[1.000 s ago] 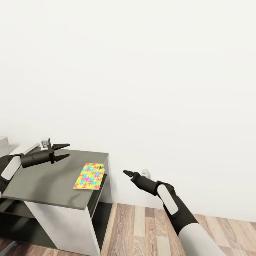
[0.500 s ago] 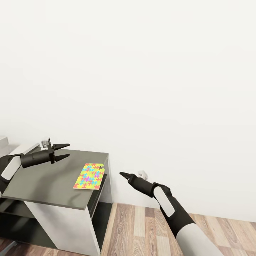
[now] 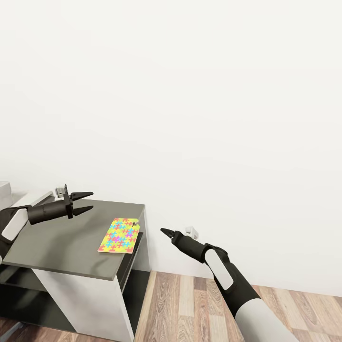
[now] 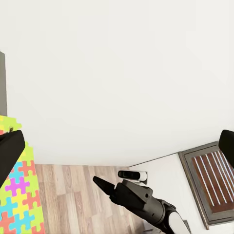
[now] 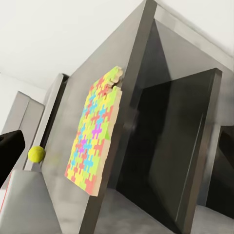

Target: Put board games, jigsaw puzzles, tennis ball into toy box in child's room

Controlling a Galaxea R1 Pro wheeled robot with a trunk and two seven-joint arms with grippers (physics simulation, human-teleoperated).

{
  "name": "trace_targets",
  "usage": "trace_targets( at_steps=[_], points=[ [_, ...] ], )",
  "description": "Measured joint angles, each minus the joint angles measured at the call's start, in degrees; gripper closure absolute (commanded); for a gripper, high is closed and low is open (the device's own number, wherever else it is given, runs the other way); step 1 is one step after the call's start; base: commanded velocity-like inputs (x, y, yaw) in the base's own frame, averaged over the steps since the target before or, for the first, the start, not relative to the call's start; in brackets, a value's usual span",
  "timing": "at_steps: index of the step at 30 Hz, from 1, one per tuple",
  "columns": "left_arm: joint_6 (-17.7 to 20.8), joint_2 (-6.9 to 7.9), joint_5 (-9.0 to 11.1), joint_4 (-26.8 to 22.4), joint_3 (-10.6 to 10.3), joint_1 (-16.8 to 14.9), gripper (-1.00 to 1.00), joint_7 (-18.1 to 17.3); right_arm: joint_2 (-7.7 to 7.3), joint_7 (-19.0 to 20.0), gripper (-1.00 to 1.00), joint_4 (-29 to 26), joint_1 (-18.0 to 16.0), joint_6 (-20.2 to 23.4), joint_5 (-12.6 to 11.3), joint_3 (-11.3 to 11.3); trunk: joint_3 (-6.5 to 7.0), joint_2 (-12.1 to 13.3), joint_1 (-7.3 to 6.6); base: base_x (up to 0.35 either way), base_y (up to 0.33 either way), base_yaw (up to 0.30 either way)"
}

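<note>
The puzzle [image 3: 119,235] lies flat on the cabinet [image 3: 61,242], at its right edge near the back corner, slightly overhanging. The left gripper [image 3: 83,202] hangs above the cabinet at the puzzle's 10 o'clock. The right gripper [image 3: 166,232] is off the cabinet at the puzzle's 3 o'clock, over the floor [image 3: 190,304], before the wall [image 3: 190,118]. In the right wrist view, the ball [image 5: 36,154] sits to the left of the puzzle.

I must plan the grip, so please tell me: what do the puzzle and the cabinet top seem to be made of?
Puzzle: probably printed card, matte; the right wrist view shows a pale, thin edge. Cabinet top: smooth dark grey panel, perhaps laminate, with a faint sheen.
</note>
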Motion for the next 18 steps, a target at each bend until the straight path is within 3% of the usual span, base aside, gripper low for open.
trace_targets(
  at_steps=[18],
  points=[
    [0.0, 0.0, 0.0, 0.0, 0.0, 0.0, -1.0, 0.0, 0.17, 0.1, -1.0, 0.2, 0.0, 0.0, 0.1, 0.2, 0.0, 0.0, 0.0, 0.0, 0.033, 0.0]
  ],
)
